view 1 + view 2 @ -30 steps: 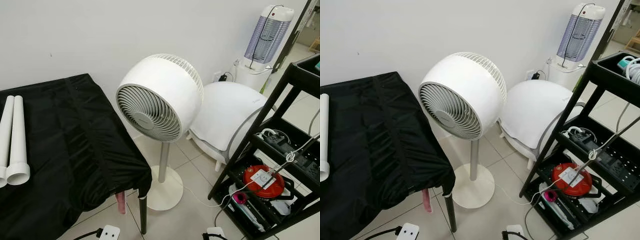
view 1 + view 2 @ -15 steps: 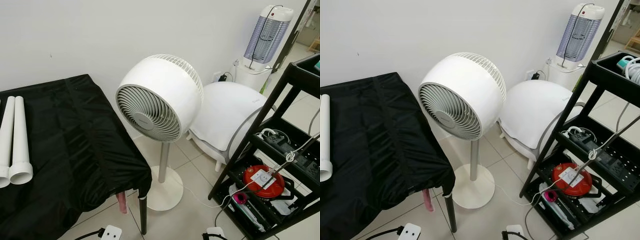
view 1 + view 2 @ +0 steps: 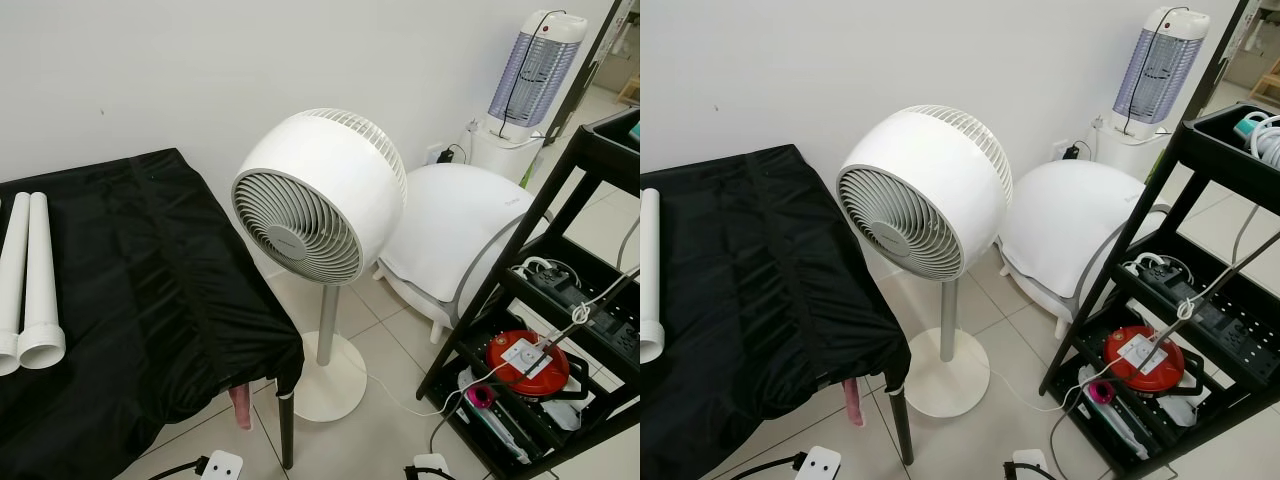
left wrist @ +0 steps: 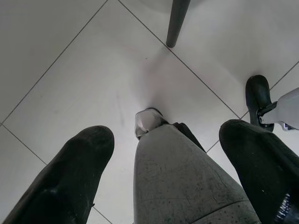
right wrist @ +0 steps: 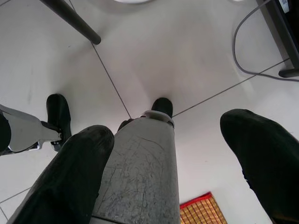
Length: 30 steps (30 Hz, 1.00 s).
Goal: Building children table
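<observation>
Table legs (image 3: 30,280), two white tubes, are lying side by side on the black-covered table (image 3: 150,300), waiting for me; my left gripper (image 4: 163,177) and right gripper (image 5: 173,163) are hanging open, empty, over the floor.

The right gripper (image 5: 166,161) pointed down at the white tiled floor (image 5: 187,56), its two black fingers (image 5: 70,177) spread well apart. Between them was the gripper's own scuffed grey middle part (image 5: 140,172), ending in a black tip held above the floor. A black finger of the left gripper showed apart from it. A dark table leg (image 5: 74,21) slanted to the floor, a grey cable (image 5: 243,42) curved across the tiles, and a red-and-yellow checked mat (image 5: 201,210) lay at the frame's edge.
</observation>
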Available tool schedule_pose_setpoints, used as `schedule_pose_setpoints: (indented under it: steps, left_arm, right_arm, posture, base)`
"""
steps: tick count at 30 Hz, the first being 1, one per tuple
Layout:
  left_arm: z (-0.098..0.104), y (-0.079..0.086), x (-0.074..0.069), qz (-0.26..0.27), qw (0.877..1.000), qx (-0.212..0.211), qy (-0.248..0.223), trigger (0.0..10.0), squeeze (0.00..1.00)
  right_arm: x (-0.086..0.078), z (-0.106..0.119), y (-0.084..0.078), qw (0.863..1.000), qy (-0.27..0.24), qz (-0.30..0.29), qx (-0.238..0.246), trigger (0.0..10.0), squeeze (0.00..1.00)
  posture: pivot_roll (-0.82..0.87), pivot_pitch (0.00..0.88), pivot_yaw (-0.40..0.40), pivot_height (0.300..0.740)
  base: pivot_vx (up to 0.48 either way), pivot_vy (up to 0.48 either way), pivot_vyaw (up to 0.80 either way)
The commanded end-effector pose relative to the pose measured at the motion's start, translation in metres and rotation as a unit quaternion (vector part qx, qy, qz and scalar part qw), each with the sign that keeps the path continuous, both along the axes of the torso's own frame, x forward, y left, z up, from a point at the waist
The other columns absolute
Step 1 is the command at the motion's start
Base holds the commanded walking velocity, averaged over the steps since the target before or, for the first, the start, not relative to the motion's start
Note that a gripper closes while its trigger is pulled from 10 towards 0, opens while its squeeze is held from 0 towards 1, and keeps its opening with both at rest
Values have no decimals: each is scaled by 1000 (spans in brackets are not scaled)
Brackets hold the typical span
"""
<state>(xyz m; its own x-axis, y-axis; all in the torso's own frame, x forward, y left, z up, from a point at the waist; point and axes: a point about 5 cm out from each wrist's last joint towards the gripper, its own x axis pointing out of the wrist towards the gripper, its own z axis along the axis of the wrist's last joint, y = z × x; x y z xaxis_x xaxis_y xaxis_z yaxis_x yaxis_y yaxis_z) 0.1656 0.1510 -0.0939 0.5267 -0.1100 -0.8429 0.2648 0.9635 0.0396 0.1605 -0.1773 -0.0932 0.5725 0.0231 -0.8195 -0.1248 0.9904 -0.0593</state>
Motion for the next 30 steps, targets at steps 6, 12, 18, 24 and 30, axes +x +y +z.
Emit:
schedule_pose_setpoints:
  steps: [6, 12, 18, 24, 30]
  left_arm:
    - [-5, -1, -13, 0, 999, -16, 28, 10000, 0]
    - [-5, 0, -12, 2, 999, -16, 28, 10000, 0]
    - [-5, 1, -11, 2, 1000, -15, 28, 10000, 0]
    - [-5, 1, -11, 1, 999, -14, 29, 10000, 0]
    - [-5, 1, -13, 2, 999, -14, 29, 10000, 0]
  right_arm:
    - [-2, -1, -2, 1000, 7, -2, -1, 10000, 0]
    - [-1, 0, -3, 1000, 6, -2, -1, 10000, 0]
    - [-1, 0, -3, 1000, 5, -2, 1, 10000, 0]
    - [-1, 0, -1, 1000, 4, 1, 2, 10000, 0]
    - [-1, -1, 0, 1000, 5, 0, 3, 10000, 0]
  posture:
    - [26, 0, 2, 740]
    - [22, 1, 4, 740]
    - [21, 2, 7, 740]
    - [23, 3, 6, 740]
    - [24, 4, 6, 740]
  base:
    - [0, 0, 0]
    - [0, 0, 0]
    - [0, 0, 0]
    - [0, 0, 0]
    - [0, 0, 0]
